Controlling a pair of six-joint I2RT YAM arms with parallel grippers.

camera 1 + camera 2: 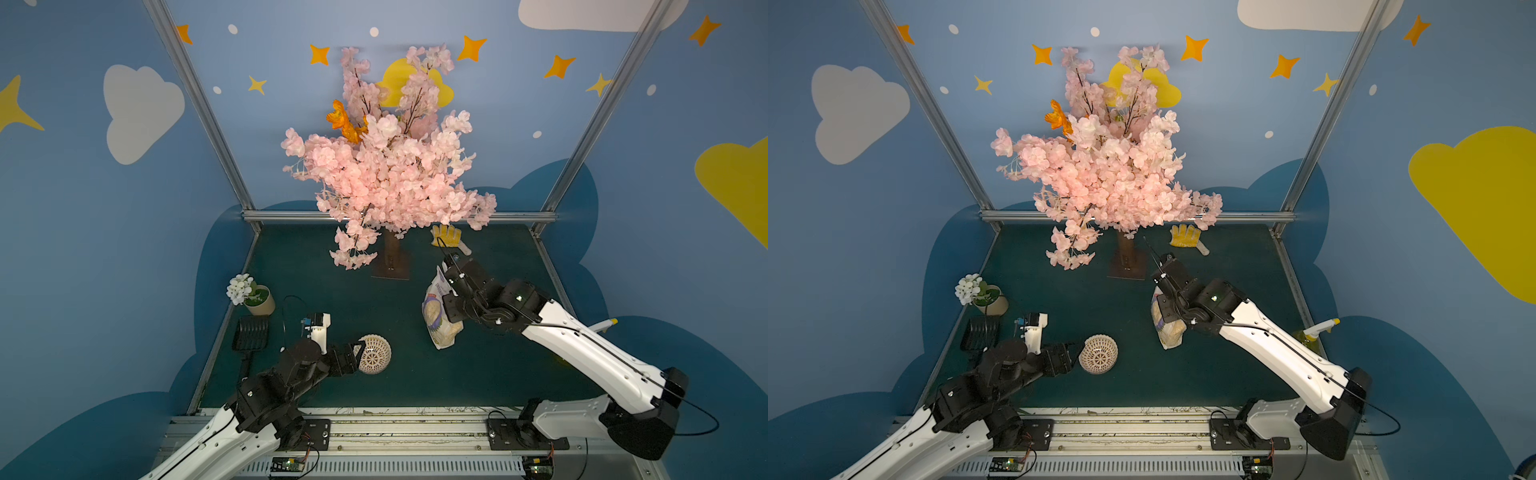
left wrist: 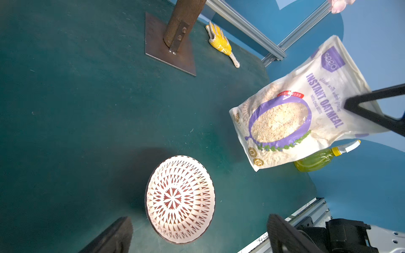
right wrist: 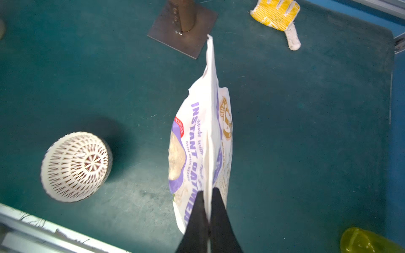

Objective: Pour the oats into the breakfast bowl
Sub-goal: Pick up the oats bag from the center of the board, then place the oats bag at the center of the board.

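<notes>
The oatmeal bag (image 3: 203, 140), of crinkly white plastic with purple print and a clear oval window showing pale flakes, hangs by its flat top edge, which the right gripper (image 3: 209, 208) pinches tight. To its left on the dark green mat (image 1: 374, 299) sits the round bowl (image 2: 179, 199), cream with a brown lattice. The left gripper (image 1: 358, 352) stands wide open just beside it. Near are a yellow knitted glove (image 1: 446, 236), a rusty tree base (image 1: 390, 268) and a green spray bottle (image 2: 315, 160).
</notes>
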